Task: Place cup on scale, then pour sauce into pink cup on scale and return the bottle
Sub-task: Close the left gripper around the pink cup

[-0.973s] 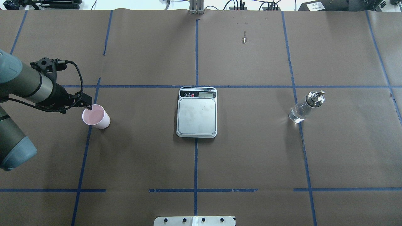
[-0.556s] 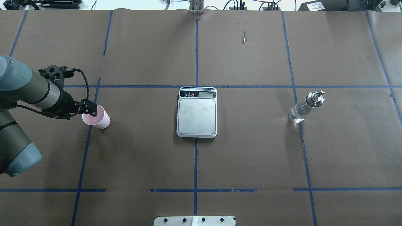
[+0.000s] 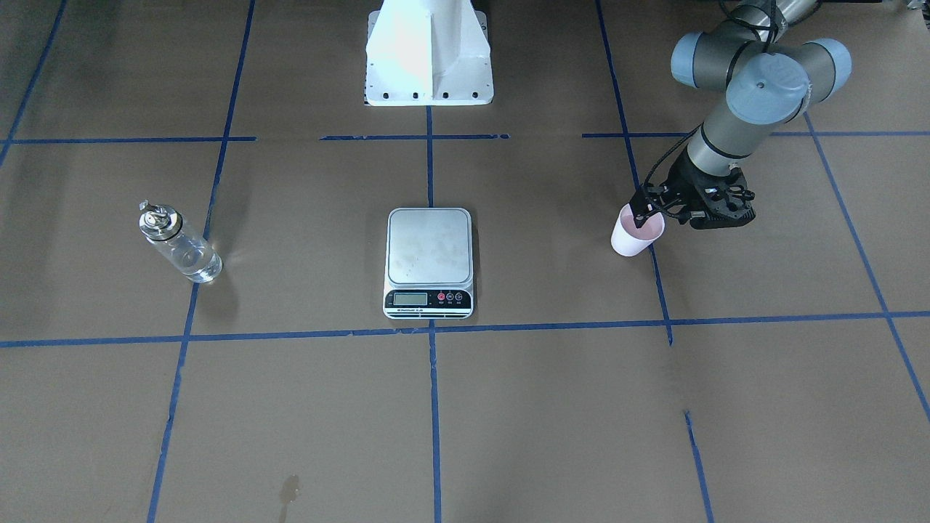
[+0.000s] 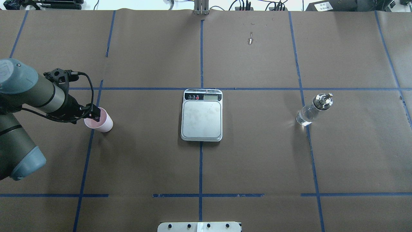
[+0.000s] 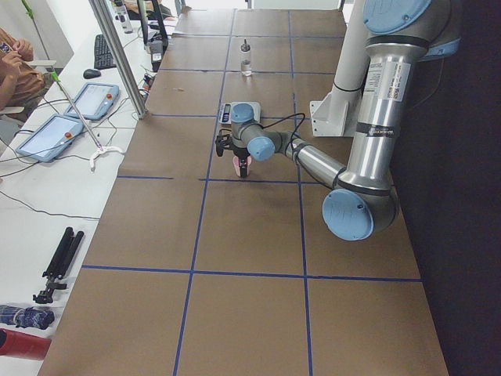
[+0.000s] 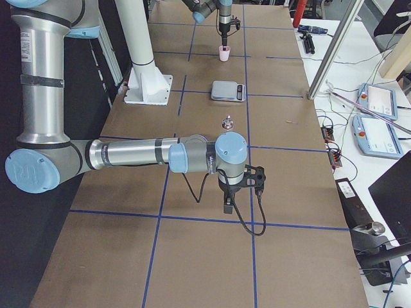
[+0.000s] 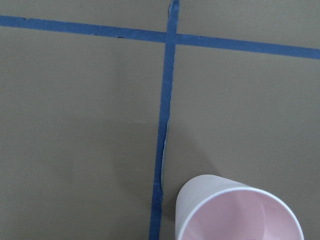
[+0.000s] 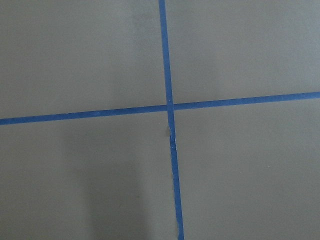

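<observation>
The pale pink cup [image 4: 103, 124] [image 3: 627, 243] stands upright on the table at the robot's left, apart from the scale. My left gripper [image 4: 96, 113] [image 3: 639, 216] reaches down onto its rim, open, with one finger inside the cup and nothing held. In the left wrist view only the cup [image 7: 235, 210] shows, at the bottom edge. The steel-topped scale [image 4: 201, 117] [image 3: 429, 247] sits bare at the table's centre. The clear glass bottle [image 4: 309, 112] [image 3: 180, 248], holding colourless sauce, stands at the robot's right. My right gripper [image 6: 227, 206] hangs over bare table far from the bottle; whether it is open or shut, I cannot tell.
Blue tape lines cross the brown paper table cover. The white robot base [image 3: 429, 51] stands at the table's robot-side edge. A side bench holds tablets [image 5: 59, 133], cables and tools, and a person [image 5: 12, 70] sits beside it.
My left arm has moved a little right and down, lowering the gripper at the cup's rim. The cup, scale and bottle have not moved.
</observation>
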### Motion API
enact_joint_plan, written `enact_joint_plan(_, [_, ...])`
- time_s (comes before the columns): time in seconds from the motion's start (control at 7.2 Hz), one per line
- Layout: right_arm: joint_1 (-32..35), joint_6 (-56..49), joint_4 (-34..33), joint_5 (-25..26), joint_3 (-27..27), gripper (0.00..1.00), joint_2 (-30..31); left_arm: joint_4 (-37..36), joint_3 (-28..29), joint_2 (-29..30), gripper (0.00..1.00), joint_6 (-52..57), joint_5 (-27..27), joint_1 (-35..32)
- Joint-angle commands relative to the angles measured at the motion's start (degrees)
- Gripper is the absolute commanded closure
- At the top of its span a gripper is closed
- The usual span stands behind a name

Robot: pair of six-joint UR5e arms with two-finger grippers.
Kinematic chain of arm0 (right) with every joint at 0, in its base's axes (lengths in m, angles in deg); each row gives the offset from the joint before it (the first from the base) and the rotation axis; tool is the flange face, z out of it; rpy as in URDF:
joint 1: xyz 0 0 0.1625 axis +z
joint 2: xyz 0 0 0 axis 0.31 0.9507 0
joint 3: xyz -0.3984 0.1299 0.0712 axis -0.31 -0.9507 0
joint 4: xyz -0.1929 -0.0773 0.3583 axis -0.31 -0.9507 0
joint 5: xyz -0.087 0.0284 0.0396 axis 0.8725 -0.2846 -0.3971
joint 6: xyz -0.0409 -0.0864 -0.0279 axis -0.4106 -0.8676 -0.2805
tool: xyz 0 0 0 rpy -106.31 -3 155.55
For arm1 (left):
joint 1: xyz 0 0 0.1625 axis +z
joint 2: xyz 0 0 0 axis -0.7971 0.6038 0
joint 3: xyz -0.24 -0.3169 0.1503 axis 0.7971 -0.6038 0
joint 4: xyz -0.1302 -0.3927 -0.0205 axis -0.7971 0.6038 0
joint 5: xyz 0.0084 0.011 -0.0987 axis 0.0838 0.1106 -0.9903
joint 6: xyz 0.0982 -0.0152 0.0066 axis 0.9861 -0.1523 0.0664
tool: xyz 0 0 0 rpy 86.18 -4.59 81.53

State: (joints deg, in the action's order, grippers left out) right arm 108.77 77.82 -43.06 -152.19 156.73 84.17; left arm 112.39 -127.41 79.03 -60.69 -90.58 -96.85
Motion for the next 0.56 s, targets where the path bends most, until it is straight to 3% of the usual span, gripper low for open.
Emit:
enact_joint_plan(0.0, [0.0, 0.0, 0.0, 0.0, -0.1, 0.00, -0.3, 0.0, 0.7, 0.6, 0.38, 0.0, -0.1, 0.0])
enact_joint_plan(0.28, [0.0, 0.0, 0.0, 0.1, 0.0, 0.00, -0.4, 0.1, 0.4, 0.5, 0.80, 0.4, 0.0, 0.0])
enact_joint_plan(0.42, [0.0, 0.0, 0.0, 0.0, 0.1, 0.00, -0.4, 0.0, 0.0, 0.4, 0.95, 0.4, 0.2, 0.0])
